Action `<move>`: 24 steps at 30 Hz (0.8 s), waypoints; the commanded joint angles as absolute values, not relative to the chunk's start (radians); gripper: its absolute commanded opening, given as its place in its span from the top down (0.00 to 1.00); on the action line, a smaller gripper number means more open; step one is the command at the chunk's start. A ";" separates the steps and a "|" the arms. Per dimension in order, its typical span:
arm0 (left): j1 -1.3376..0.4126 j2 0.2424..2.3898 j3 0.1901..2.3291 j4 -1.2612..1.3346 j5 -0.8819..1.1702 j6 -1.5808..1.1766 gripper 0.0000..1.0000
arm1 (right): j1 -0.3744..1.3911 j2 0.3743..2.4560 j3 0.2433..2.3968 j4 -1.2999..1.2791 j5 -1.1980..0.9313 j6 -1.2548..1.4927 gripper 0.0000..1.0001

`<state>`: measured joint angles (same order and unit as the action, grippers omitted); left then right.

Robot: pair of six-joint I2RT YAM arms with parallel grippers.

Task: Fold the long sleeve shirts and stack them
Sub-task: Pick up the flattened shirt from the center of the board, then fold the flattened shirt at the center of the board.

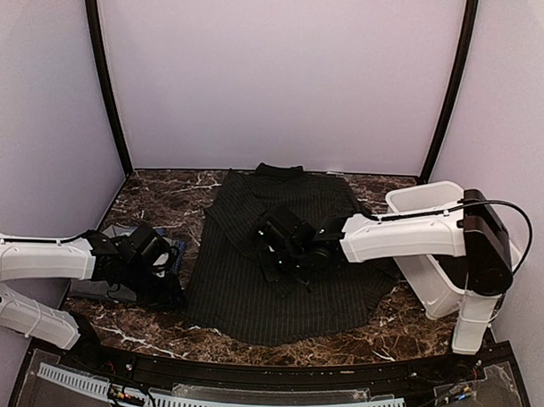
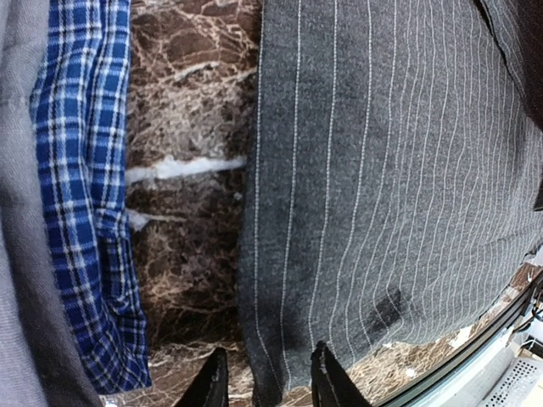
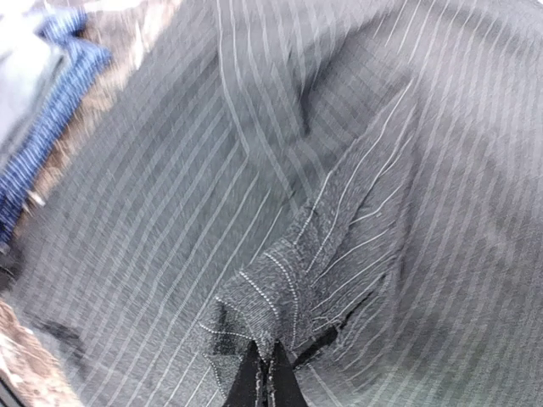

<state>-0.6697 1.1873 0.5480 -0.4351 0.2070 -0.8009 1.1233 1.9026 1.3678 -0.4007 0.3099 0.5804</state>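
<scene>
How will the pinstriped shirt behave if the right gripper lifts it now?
Likely floppy: the pinstriped shirt puckers into a soft ridge at the shut right gripper. It would probably drape and drag, since most of it lies spread on the marble table.

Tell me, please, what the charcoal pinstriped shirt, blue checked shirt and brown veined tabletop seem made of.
Charcoal pinstriped shirt: matte woven cloth, fuzzy nap, perhaps flannel. Blue checked shirt: thin woven cloth, likely cotton, folds softly. Brown veined tabletop: smooth marble or a printed imitation, white veins.
</scene>
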 commanded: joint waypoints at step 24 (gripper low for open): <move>-0.703 1.142 0.667 -0.743 0.162 -0.781 1.00 | 0.865 1.624 1.615 -0.363 0.363 0.297 1.00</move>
<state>-0.6987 1.1389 0.6041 -0.6392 0.1757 -0.8299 0.9047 1.6478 1.5631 -0.4511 0.3813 0.3801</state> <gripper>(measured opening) 0.012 0.006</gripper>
